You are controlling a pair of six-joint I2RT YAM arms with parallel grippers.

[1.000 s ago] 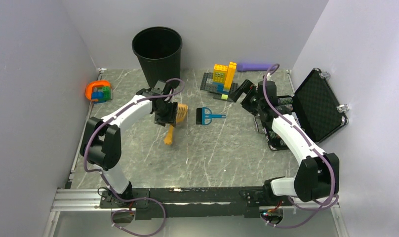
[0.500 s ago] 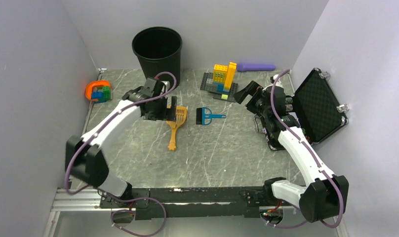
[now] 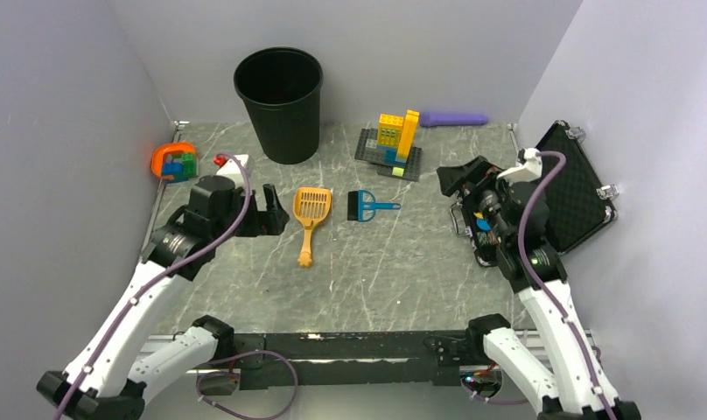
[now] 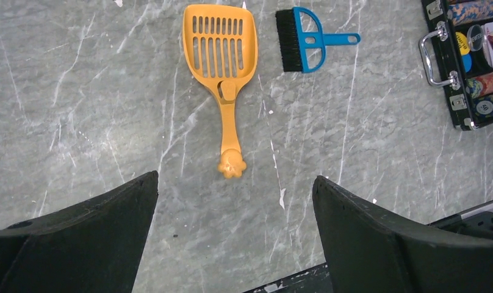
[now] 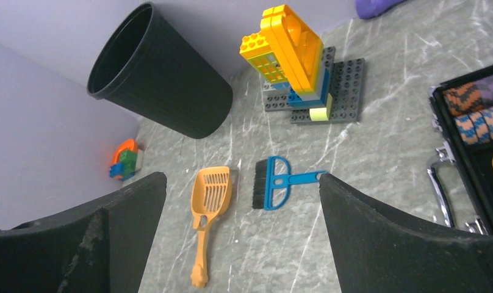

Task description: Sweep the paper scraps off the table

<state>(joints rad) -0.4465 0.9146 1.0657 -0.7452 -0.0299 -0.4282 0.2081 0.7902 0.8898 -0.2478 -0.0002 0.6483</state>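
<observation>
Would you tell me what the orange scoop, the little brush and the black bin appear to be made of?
Orange scoop: likely moulded plastic, smooth, slotted. Brush: blue plastic frame, dark bristles. Black bin: probably plastic, matte, smooth wall.

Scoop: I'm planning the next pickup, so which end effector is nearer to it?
Left. The left end effector sits open just left of the scoop, apart from it. The right end effector is farther off, past the brush, by the case.

We can read no text, label, brand or number on anything here, and the striped chips (image 4: pixel 483 82) in the open case (image 4: pixel 435 13) show too small to tell.
</observation>
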